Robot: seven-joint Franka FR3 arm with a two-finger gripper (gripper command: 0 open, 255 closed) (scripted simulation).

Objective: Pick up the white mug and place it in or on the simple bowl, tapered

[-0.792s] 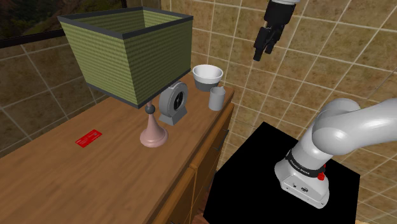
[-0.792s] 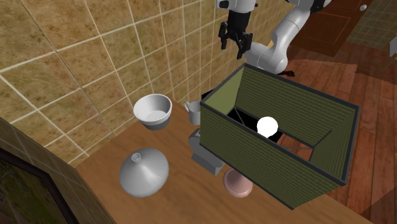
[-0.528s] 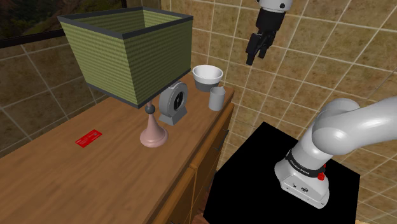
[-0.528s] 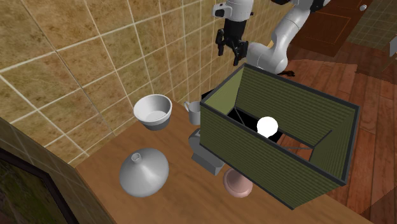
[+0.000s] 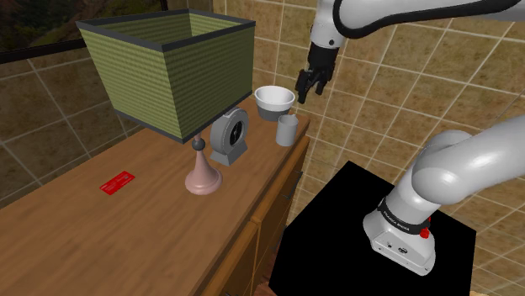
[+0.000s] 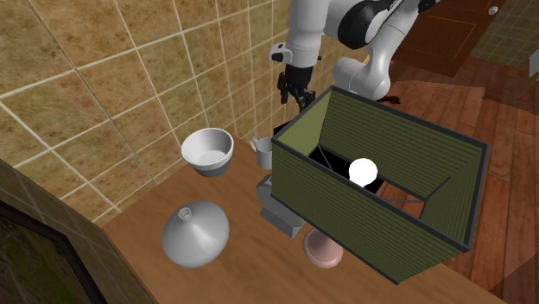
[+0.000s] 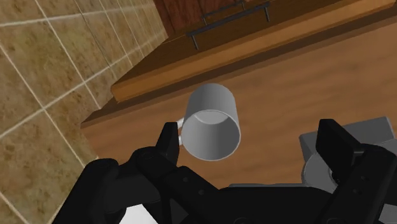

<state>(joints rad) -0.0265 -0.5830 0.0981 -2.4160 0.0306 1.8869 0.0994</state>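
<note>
The mug (image 5: 287, 130) is pale grey and stands upright at the far corner of the wooden dresser top (image 5: 126, 235), handle toward the wall. Just behind it sits the white tapered bowl (image 5: 275, 101), empty. My black gripper (image 5: 306, 87) hangs open in the air above and slightly right of the mug, beside the bowl, holding nothing. The second exterior view has the gripper (image 6: 294, 93) above the mug (image 6: 262, 153), with the bowl (image 6: 207, 150) to the left. In the wrist view the mug (image 7: 213, 124) lies well below, between the spread fingers (image 7: 168, 143), nearer one of them.
A big green lampshade (image 5: 168, 67) on a pink lamp base (image 5: 203, 178) stands close to the mug, with a grey clock (image 5: 229, 136) beside it. A red card (image 5: 118, 182) lies on the wood. A grey domed object (image 6: 195, 233) sits near the bowl. A tiled wall backs the dresser.
The arm has swung down and toward the shoulder view's left, bringing the gripper from high by the wall to just above the mug and bowl. The fingers stayed open.
</note>
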